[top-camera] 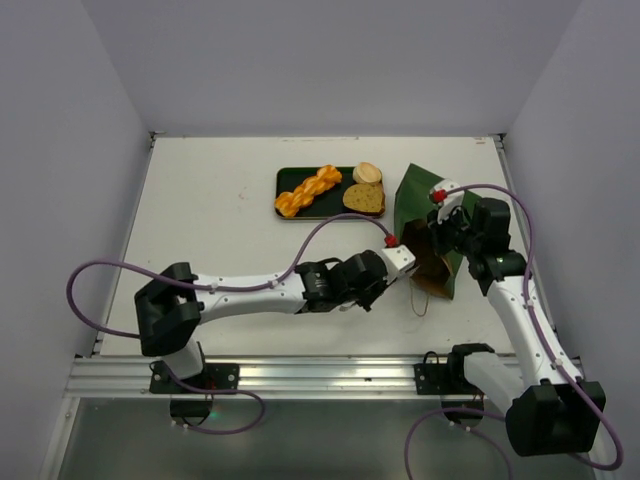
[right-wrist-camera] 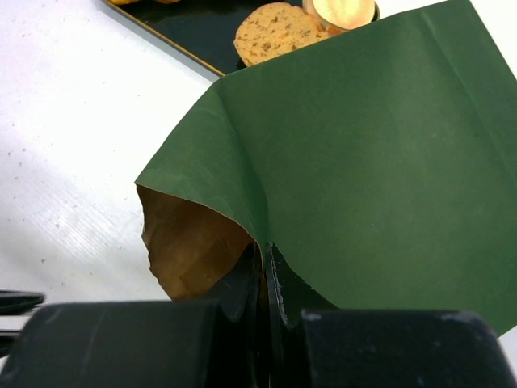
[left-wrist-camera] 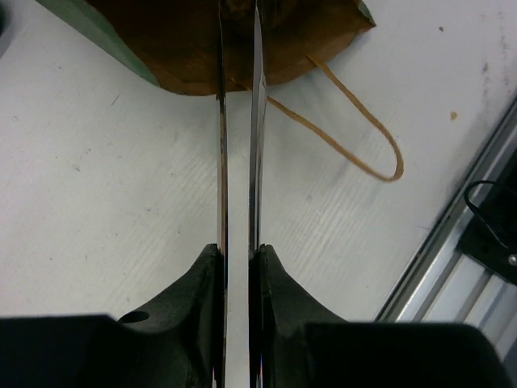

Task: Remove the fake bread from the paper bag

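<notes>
Top view, left to right

- Table (top-camera: pixel 200 210): white.
- Left gripper (left-wrist-camera: pixel 239 250): its arm reaches across the near part of the table toward 3 o'clock. The fingers (left-wrist-camera: pixel 206 283) are clamped on the metal tongs (left-wrist-camera: pixel 257 121), one finger outside each blade. The two blades run almost parallel with a thin slit between them, squeezed nearly together.
- The blade tips go in at the mouth of the paper bag (top-camera: pixel 420 195). Inside there is only brown paper and shadow, so I cannot tell whether the tips pinch anything.
- Tray (top-camera: pixel 292 177): flat and dark green, at about 11 o'clock from the left gripper and well apart from it. Three pieces of fake bread lie on it. The braided loaf (top-camera: pixel 308 190) lies on the left half, slanting from 7 to 1 o'clock. The toast slice (top-camera: pixel 365 198) is on the right, and the round bun (top-camera: pixel 368 172) sits at 12 o'clock of the slice, touching it.
- Paper bag: just beside the tray at its 4 o'clock. It is tipped over, green outside up, with the brown-lined mouth toward 6 o'clock.
- Twine handle (left-wrist-camera: pixel 396 158): a loop lying loose on the table outside the mouth.
- Right gripper (right-wrist-camera: pixel 265 263): pressed together on the bag's rim, with a fold of green paper pinched between the fingers at the 3 o'clock side of the mouth. This edge is raised, so the mouth gapes
</notes>
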You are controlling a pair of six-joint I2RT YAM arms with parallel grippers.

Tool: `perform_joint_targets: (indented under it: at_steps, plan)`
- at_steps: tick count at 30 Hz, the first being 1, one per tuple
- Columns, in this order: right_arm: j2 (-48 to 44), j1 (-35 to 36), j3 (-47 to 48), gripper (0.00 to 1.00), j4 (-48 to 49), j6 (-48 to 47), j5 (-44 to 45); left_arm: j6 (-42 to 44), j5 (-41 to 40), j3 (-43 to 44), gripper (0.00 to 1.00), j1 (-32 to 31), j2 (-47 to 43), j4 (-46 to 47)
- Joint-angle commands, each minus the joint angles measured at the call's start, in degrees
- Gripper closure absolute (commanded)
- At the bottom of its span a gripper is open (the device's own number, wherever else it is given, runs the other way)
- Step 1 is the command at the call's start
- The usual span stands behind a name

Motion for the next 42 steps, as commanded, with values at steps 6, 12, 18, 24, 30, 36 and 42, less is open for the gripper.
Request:
perform_joint_targets:
  at_steps: [6,12,18,24,30,36,42]
  plan:
    - [-1.28,-0.65,-0.50,0.96,4.39,1.65,3.01,-2.73,6.32,-6.18,1.00,-0.14,-12.62,1.93]
    - [-1.19,-0.83,-0.59,0.96,4.31,1.48,3.27,-5.11,9.40,-11.81,1.00,-0.14,-19.30,1.76]
    - [-1.28,-1.01,-0.59,0.96,4.31,1.74,3.36,-6.25,13.79,-18.40,1.00,-0.31,-29.49,0.09]
    - [-1.28,-1.18,-0.59,0.96,4.48,1.83,3.54,-6.43,14.15,-22.01,1.00,-0.05,-43.64,-6.31]
    - [-1.28,-1.36,-0.59,0.96,4.48,1.92,3.53,-6.43,10.55,-19.11,1.00,3.63,-50.60,-14.32]
    - [-1.28,-1.45,-0.59,0.96,4.40,2.09,3.36,-4.32,6.41,-16.83,1.00,15.93,-47.62,-13.82]
    - [-1.37,-1.53,-0.59,0.96,4.13,2.09,2.75,-4.76,13.78,-17.35,1.00,31.31,-37.78,-2.13]
